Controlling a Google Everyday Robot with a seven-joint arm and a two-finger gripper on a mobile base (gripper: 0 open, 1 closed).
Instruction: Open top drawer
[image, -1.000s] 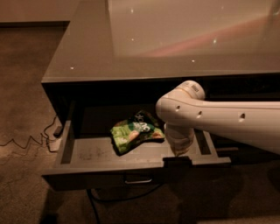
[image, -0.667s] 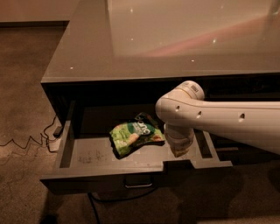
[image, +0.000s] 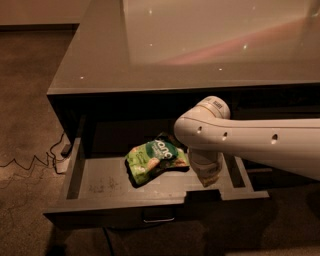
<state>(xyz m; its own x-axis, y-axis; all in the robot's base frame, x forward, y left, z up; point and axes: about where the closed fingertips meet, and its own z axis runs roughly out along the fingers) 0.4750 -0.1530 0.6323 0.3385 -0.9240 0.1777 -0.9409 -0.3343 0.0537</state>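
Note:
The top drawer (image: 100, 212) of the dark grey cabinet stands pulled out toward me. Its shallow grey tray (image: 105, 182) is exposed. Its small metal bar handle (image: 159, 216) sits at the centre of the front panel. A green snack bag (image: 152, 159) lies in the tray, near the centre. My white arm (image: 250, 142) reaches in from the right and bends down over the drawer. My gripper (image: 202, 192) hangs below the white wrist (image: 207, 172), at the top edge of the drawer front, right of the handle; it is pale and plainly visible.
The cabinet's glossy grey top (image: 200, 45) overhangs the back of the drawer. A thin cable (image: 30, 162) and a plug strip (image: 65, 150) lie on the brown carpet at the left. A further drawer front (image: 280, 175) shows dark under my arm at the right.
The drawer has slid a little further out toward me, and its front panel sits lower in view. My wrist has moved with it. The snack bag stays in the tray.

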